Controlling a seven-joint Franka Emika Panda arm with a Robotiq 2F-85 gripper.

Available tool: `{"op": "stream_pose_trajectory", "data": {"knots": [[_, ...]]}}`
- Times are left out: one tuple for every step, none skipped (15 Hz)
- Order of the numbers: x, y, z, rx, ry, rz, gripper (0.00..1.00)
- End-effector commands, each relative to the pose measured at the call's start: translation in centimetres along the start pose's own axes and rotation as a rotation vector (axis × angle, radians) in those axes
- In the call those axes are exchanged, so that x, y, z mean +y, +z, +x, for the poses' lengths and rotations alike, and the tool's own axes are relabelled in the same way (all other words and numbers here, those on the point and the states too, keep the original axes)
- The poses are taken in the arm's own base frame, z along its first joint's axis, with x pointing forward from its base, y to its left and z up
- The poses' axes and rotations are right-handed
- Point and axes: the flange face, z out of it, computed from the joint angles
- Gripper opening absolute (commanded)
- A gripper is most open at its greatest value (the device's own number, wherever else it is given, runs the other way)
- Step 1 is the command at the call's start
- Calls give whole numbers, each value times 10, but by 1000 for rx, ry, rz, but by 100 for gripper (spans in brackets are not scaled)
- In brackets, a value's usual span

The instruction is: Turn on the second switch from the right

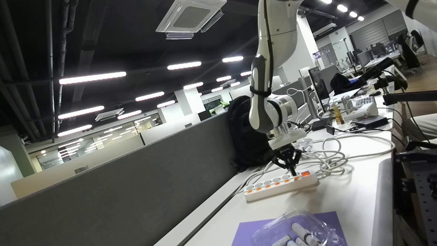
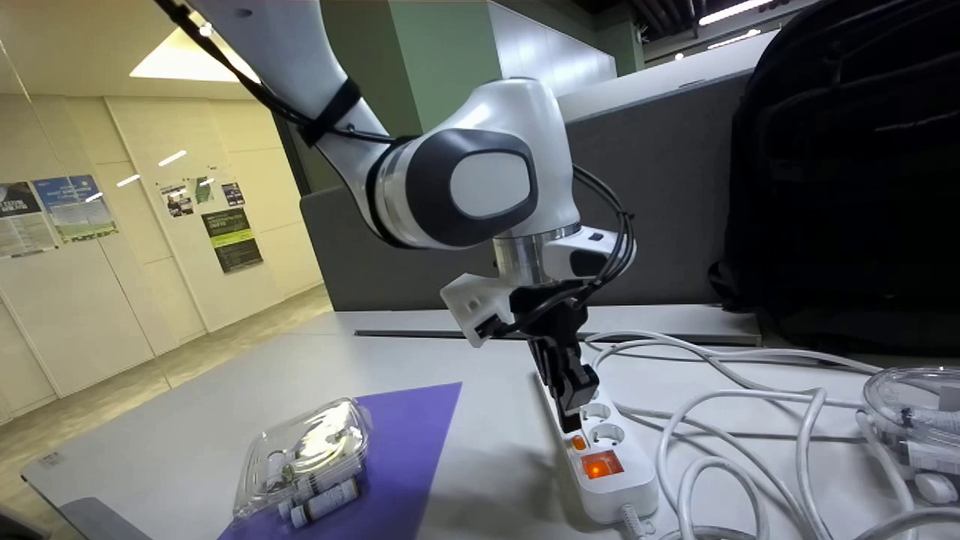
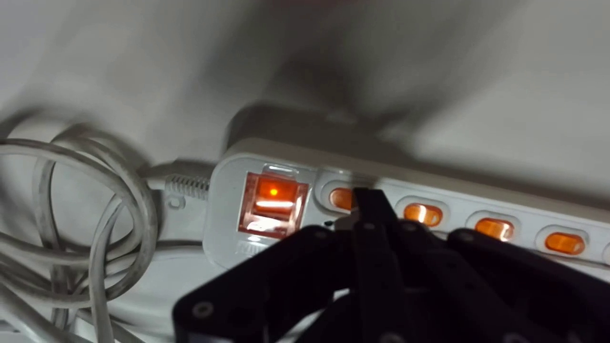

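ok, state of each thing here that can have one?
big switch: lit orange
small switches: on or off, can't tell
power strip: lying flat, switches up
cord: loosely coiled, attached to power strip
hand: shut, pointing down; contact with power strip unclear
ceiling lights: on
box on purple sheet: open or shut, can't tell

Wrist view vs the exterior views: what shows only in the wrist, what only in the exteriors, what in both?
Only the wrist view: round screw heads on the gripper, made out up close.

Only the exterior views: the robot arm, black backpack, gray partition, purple sheet and clear plastic box; both exterior views have all five.

Shared: the gripper, power strip, its big orange-red switch, small orange switches and loose cables.
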Motion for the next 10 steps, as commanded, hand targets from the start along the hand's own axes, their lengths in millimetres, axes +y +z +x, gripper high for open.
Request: {"op": "stream_pose_trajectory", "data": {"knots": [[0,5,9,1,31,-2,0],[0,7,10,0,31,-4,0],[0,9,10,-2,31,-5,0],[0,11,11,-2,29,-7,0],[-1,13,11,-4,27,-9,0],[-1,14,11,-6,26,-11,0],[-2,16,12,-8,25,-13,0],[-2,16,13,-9,25,-13,0],[-2,17,13,-10,24,-14,0],[-3,18,13,-12,23,-16,0]]}}
